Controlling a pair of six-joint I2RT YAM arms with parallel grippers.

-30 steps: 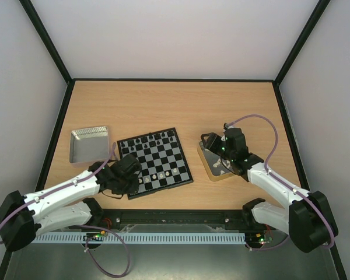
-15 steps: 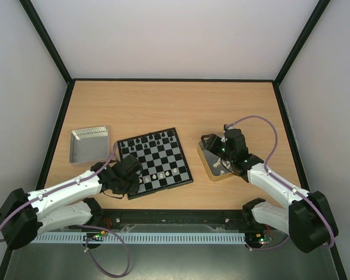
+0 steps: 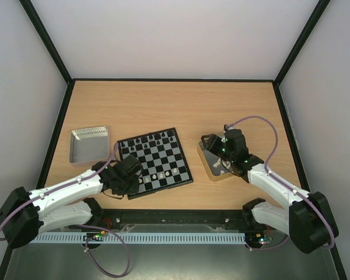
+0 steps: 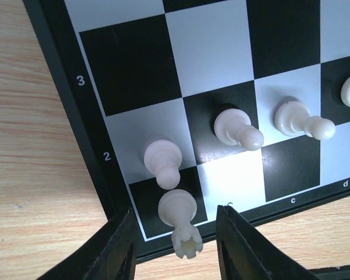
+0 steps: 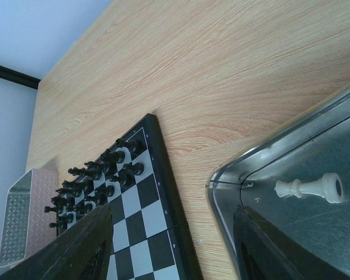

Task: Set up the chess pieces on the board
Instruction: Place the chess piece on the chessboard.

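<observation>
The board (image 3: pixel 158 156) lies at mid-table. In the left wrist view a white rook (image 4: pixel 178 211) stands on the board's (image 4: pixel 210 46) near corner square. My left gripper (image 4: pixel 175 213) is open around the rook, with a gap on each side. White pawns (image 4: pixel 236 128) stand in the row behind it. Black pieces (image 3: pixel 149 142) fill the two far rows. My right gripper (image 5: pixel 174 209) hangs open and empty over the edge of the gold-rimmed tray (image 5: pixel 268 154). Several white pieces lie in that tray.
A silver tray (image 3: pixel 88 144) sits left of the board, also seen beyond the board in the right wrist view. The gold-rimmed tray (image 3: pixel 205 165) is right of the board, under the right arm. Black frame rails edge the table.
My left gripper's jaws have parted and let go of the white rook, which now stands on its own. Neither arm has visibly shifted.
</observation>
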